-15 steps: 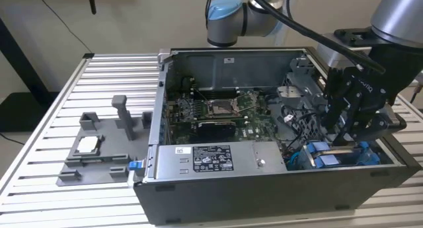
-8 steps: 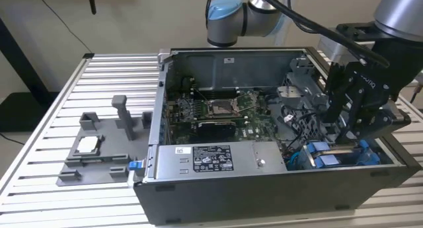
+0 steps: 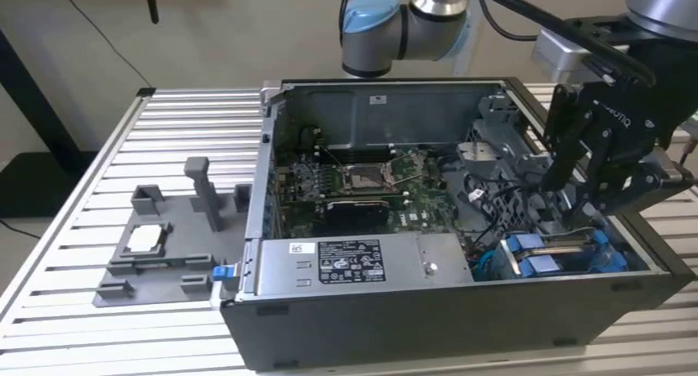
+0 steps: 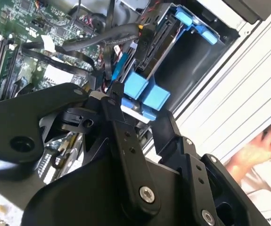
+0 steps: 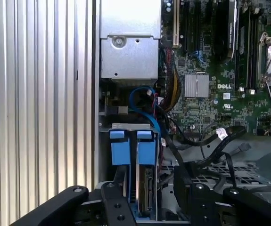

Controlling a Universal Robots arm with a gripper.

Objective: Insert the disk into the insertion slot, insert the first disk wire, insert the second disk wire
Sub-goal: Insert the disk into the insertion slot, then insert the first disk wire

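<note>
In the open case (image 3: 436, 327), the slot (image 3: 567, 252) sits at the front corner on the exterior view's right, directly under the gripper (image 4: 140, 107). The disk (image 5: 147, 193) stands on edge inside it. Its thin side lies in the gap between the fingers (image 5: 119, 207), which stand apart and seem to clamp nothing.

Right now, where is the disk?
The disk sits in the slot at the exterior view's right, beside the power supply, under the gripper.
</note>
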